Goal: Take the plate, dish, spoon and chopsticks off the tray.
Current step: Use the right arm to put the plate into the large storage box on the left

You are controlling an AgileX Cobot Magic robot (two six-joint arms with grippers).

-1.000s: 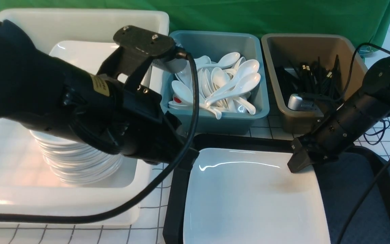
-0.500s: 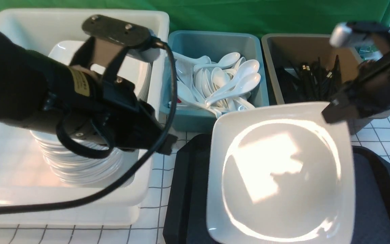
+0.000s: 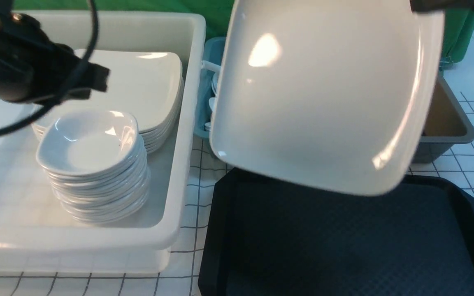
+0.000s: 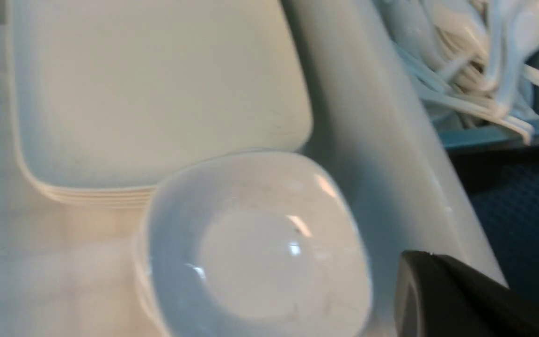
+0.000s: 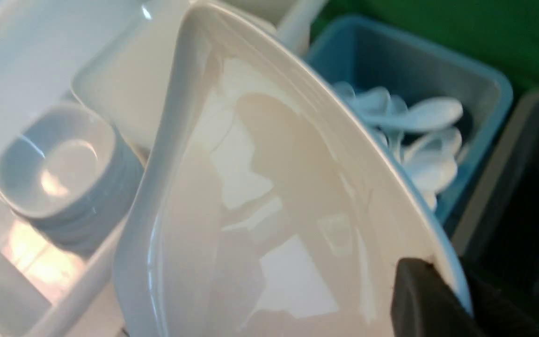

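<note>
My right gripper (image 3: 417,5) is shut on one corner of the large white square plate (image 3: 323,94). It holds the plate high and steeply tilted above the black tray (image 3: 344,246), top side to the front. In the right wrist view the fingers pinch the plate's rim (image 5: 431,276). No dish shows on the tray's visible surface. My left gripper (image 3: 99,80) hovers shut and empty over the white tub, beside the stack of small dishes (image 3: 93,144). Several white spoons (image 5: 414,117) lie in the blue tub. The chopsticks are hidden behind the plate.
A white tub (image 3: 187,123) on the left holds the dish stack and a pile of large square plates (image 3: 146,86). The blue tub (image 3: 210,45) and a brown tub (image 3: 447,123) stand behind the tray, mostly covered by the lifted plate.
The right gripper closed on the plate's far corner, then lifted it off the tray, up and tilting leftward. The left arm drew back to the left over the white tub.
</note>
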